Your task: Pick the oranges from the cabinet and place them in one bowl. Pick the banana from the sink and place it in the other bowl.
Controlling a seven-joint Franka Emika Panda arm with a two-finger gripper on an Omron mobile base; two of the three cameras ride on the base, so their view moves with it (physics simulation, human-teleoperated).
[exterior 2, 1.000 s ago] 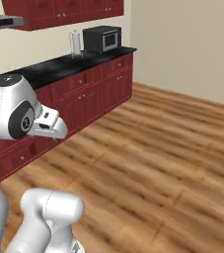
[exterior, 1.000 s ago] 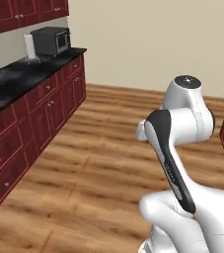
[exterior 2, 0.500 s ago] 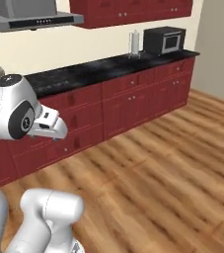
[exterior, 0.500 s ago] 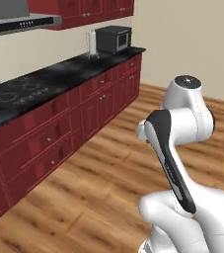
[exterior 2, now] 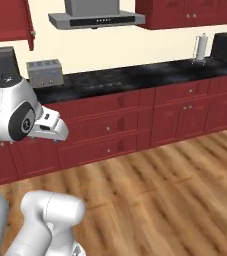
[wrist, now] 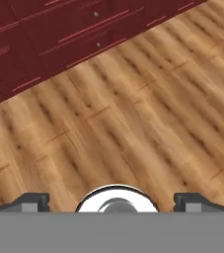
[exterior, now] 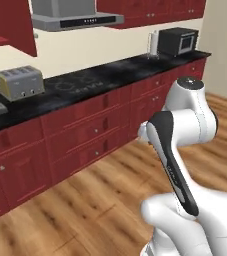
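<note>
We see our jaws point(wrist: 111, 201) spread wide and empty above the wooden floor point(wrist: 133, 123), the red drawer fronts point(wrist: 59, 34) ahead of them, the cabinet point(exterior: 7, 25) door high up.

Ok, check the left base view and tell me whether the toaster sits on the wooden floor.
No: the toaster stands on the black counter above the red drawer fronts, well off the wooden floor.
</note>
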